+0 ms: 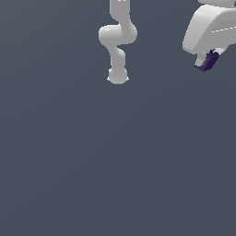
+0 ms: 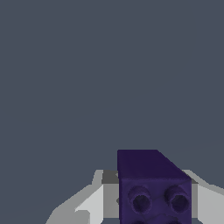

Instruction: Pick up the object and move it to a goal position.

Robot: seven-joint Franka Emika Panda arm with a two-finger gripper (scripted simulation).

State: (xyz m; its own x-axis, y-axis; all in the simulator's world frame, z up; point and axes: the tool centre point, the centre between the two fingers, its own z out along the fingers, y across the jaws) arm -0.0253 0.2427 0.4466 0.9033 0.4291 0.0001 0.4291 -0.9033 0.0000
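Note:
The dark purple cube (image 1: 209,61) is held between the fingers of my white gripper (image 1: 207,60) near the upper part of the exterior view's right, lifted above the grey floor. In the wrist view the cube (image 2: 151,183) fills the gap between the two grey-white fingers (image 2: 94,201), and round studs show on the face turned to the camera. The gripper is shut on the cube. The gripper body is partly cut off by the frame edge in the exterior view.
The arm's base and lower links (image 1: 118,41) stand at the top middle of the exterior view. A flat dark grey floor (image 1: 115,161) spreads under everything. No goal marker shows.

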